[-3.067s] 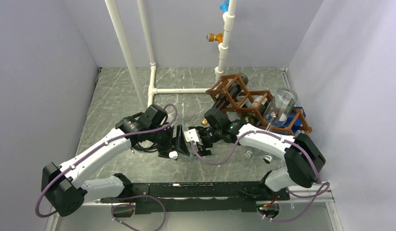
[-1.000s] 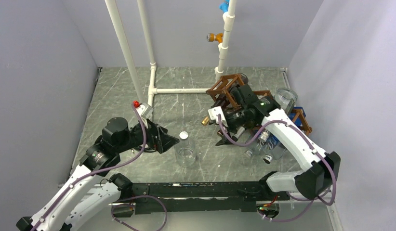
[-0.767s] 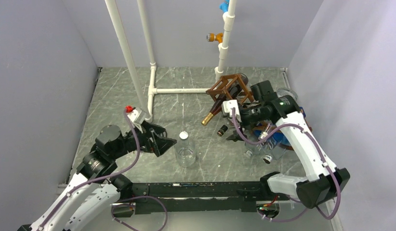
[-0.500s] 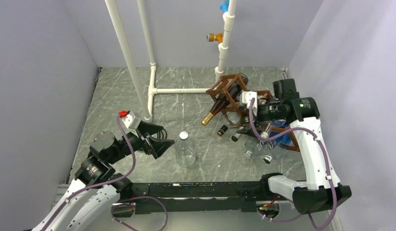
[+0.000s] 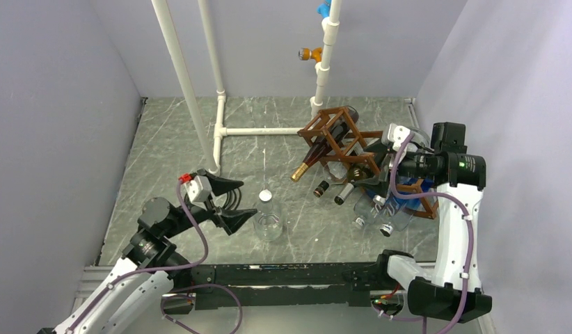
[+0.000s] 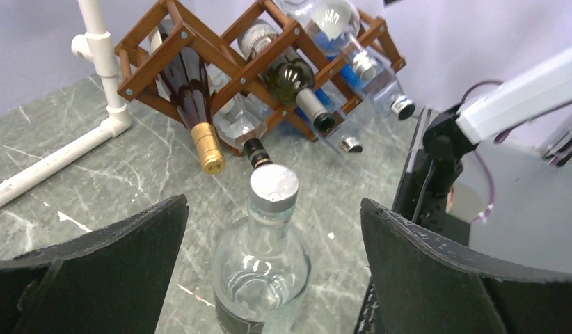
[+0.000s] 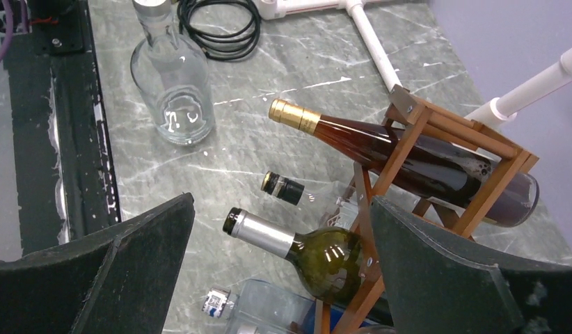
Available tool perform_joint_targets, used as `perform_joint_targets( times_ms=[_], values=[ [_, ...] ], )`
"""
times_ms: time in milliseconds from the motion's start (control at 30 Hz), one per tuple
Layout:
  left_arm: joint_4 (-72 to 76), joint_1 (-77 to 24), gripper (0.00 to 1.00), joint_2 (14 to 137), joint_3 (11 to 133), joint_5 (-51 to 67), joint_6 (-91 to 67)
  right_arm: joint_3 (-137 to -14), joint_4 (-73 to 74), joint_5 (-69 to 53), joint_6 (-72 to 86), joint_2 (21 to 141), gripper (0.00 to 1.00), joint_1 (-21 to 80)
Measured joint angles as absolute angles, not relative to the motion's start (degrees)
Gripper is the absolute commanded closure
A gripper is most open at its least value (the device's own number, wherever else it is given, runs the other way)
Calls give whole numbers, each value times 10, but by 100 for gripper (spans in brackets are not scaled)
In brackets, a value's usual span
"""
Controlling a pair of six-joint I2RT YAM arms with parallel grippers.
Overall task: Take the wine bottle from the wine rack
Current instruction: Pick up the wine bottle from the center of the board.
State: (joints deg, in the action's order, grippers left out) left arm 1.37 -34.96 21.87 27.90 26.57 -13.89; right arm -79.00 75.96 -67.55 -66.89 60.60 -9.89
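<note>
A clear glass bottle point(image 5: 268, 220) with a silver cap stands upright on the table, apart from the wine rack point(image 5: 337, 141). My left gripper point(image 5: 247, 200) is open, with its fingers just short of this bottle point(image 6: 264, 254) and touching nothing. The reddish-brown rack point(image 6: 220, 52) holds several bottles lying down: an amber one with a gold cap point(image 7: 387, 146), a green one with a silver capsule point(image 7: 318, 254) and clear ones. My right gripper point(image 5: 376, 169) is open and empty above the green bottle, its fingers point(image 7: 130, 271) spread wide beside the rack point(image 7: 443, 149).
White pipes point(image 5: 200, 83) rise at the back left and middle, with one running along the floor point(image 5: 259, 131). A black cable coil point(image 7: 217, 21) lies near the clear bottle point(image 7: 172, 80). Pale lavender walls close in on both sides. The black base rail point(image 5: 269, 273) runs along the near edge.
My right arm has swung from the table's middle back to the right, over the rack. My left arm has drawn back toward the near left, away from the standing clear bottle.
</note>
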Motion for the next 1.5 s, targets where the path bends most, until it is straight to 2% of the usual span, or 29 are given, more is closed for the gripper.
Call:
perform_joint_targets(
  times_ms=[133,333,700,1067,1200,1367,1400,1500],
  values=[
    [63,-350,1,221,229,285,-90,-789,763,-697,-669,600,1,-118],
    [109,-352,0,248,218,295,-41,-771,765,-713,-671,592,1,-132],
    [161,-431,1,315,211,229,37,-763,769,-726,-682,592,1,-134],
    [243,-452,17,395,173,186,49,-755,770,-726,-686,592,1,-135],
    [275,-455,28,412,167,186,46,-752,770,-726,-686,592,1,-136],
    [306,-456,49,443,164,192,31,-751,770,-726,-686,592,1,-138],
    [309,-456,54,448,164,195,29,-751,770,-726,-686,592,1,-138],
    [313,-459,83,453,164,202,18,-750,770,-726,-686,592,1,-138]
  ],
)
